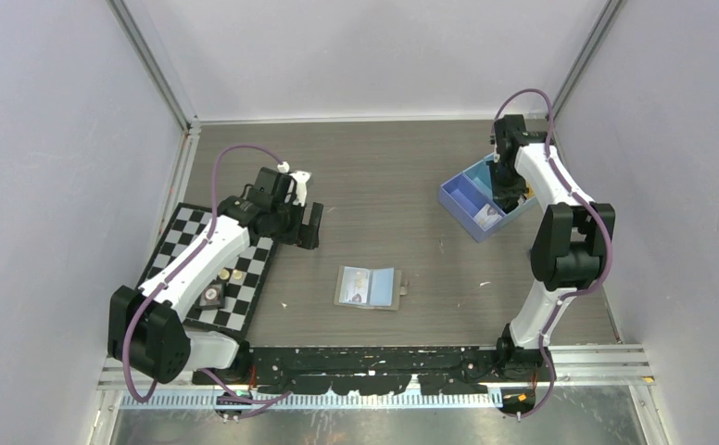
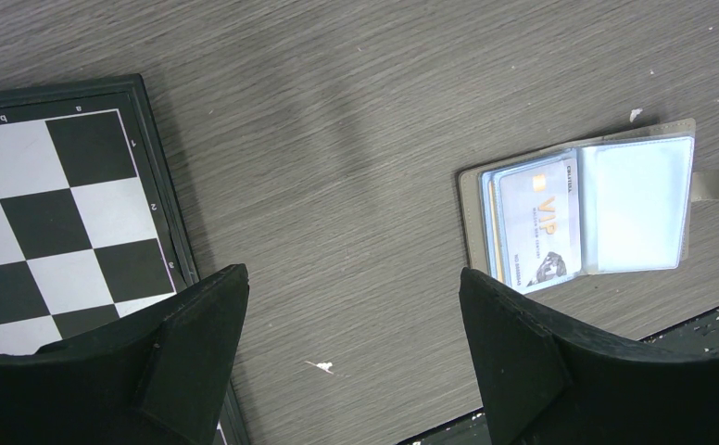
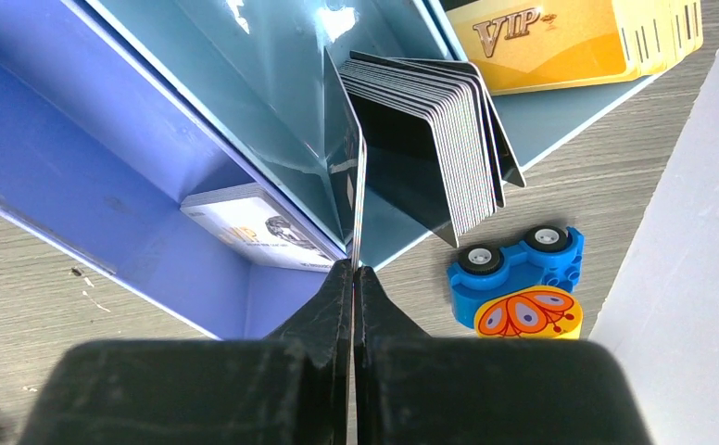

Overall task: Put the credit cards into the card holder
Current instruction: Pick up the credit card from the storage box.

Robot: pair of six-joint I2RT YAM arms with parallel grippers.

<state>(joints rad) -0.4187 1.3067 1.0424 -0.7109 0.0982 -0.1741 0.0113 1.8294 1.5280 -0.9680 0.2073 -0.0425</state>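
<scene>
The right gripper (image 3: pixel 354 278) has its two black fingers pinched tight on the top edge of one thin, shiny dark card (image 3: pixel 345 162). The card stands on its edge inside the blue plastic tray (image 3: pixel 106 139). Just right of the fingers, a stack of thin cards (image 3: pixel 448 139) leans in the tray. Just left of them, a whitish card (image 3: pixel 245 227) lies flat in another part. Far ahead sit orange-gold VIP cards (image 3: pixel 560 37). A blue toy car (image 3: pixel 513 264) rests outside the tray.

The left gripper (image 2: pixel 351 278) has its fingers wide apart, with nothing between them. It hangs over the grey, wood-lined table (image 2: pixel 337 139). To its right, the card holder (image 2: pixel 638 204) lies open and flat. It is pale blue inside, with a pale VIP card (image 2: pixel 536 227) tucked in one pocket. A black-and-white chessboard (image 2: pixel 59 204) lies to its left.
</scene>
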